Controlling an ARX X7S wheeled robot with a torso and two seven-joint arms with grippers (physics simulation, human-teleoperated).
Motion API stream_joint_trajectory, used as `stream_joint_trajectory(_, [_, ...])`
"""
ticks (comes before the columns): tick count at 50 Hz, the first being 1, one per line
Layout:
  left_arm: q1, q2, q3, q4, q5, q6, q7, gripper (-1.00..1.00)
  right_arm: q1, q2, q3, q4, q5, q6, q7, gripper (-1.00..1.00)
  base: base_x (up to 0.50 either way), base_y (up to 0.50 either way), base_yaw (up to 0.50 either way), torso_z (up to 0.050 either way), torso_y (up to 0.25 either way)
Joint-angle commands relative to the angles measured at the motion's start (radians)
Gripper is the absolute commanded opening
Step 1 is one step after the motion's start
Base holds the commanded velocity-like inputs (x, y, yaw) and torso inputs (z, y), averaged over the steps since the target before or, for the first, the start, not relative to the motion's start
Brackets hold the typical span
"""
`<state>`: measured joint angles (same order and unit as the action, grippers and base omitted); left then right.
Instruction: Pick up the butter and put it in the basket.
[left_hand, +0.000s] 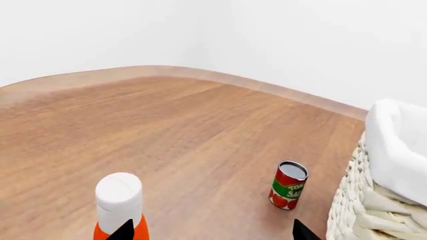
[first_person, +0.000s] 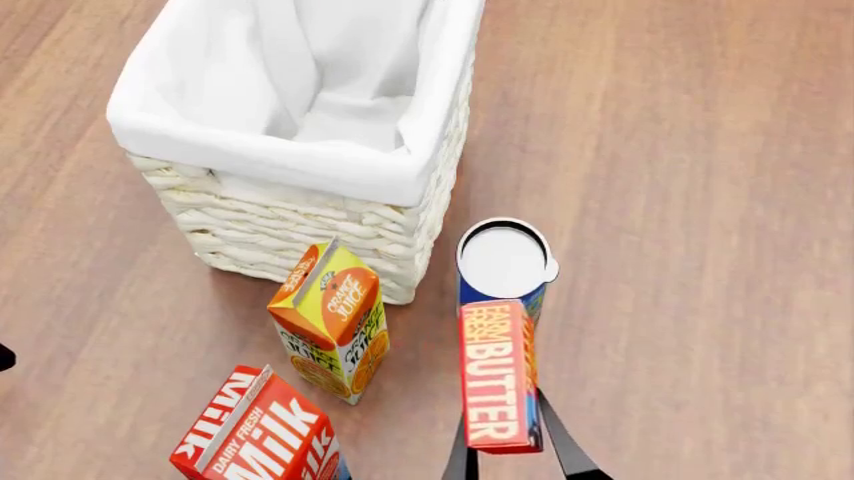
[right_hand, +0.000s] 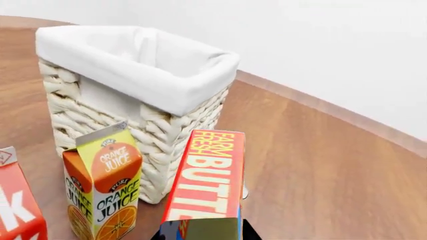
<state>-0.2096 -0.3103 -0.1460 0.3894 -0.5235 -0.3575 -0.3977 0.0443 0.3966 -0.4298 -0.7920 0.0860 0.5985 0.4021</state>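
Status, pick done, placing left: your right gripper (first_person: 518, 452) is clamped on the butter (first_person: 499, 372), held up just beside the basket (first_person: 287, 160) but not over it, while the left gripper (left_hand: 212, 231) stands wide with nothing in it.

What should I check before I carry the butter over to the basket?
1. Grip: the right gripper has a finger on each side of the butter: ok, though pad contact cannot be seen.
2. Butter lifted off the floor: cannot tell from these views.
3. Basket open, only white lining visible inside: ok.
4. Path: the white-lidded can stands directly beyond the butter and the orange juice carton stands beside the basket: not ok unless you lift higher first.
5. Milk carton off to the side: ok.
6. Left gripper away from the butter, near the tomato sauce can: ok.
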Motion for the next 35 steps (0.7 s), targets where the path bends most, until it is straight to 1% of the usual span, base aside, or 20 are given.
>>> stream_joint_trajectory(1, [0.000, -0.002, 0.003, -0.002, -0.002, 0.003, -0.003, 1.00, 0.007, 0.005, 0.004, -0.045, -0.056, 0.016, 0.002, -1.00, 0.00, 0.00, 0.00, 0.000, 0.000])
stream_joint_trajectory(35, [0.001, -0.010, 0.010, -0.004, -0.009, 0.009, -0.010, 1.00, 0.009, 0.010, 0.001, -0.045, -0.050, 0.016, 0.009, -1.00, 0.00, 0.00, 0.00, 0.000, 0.001])
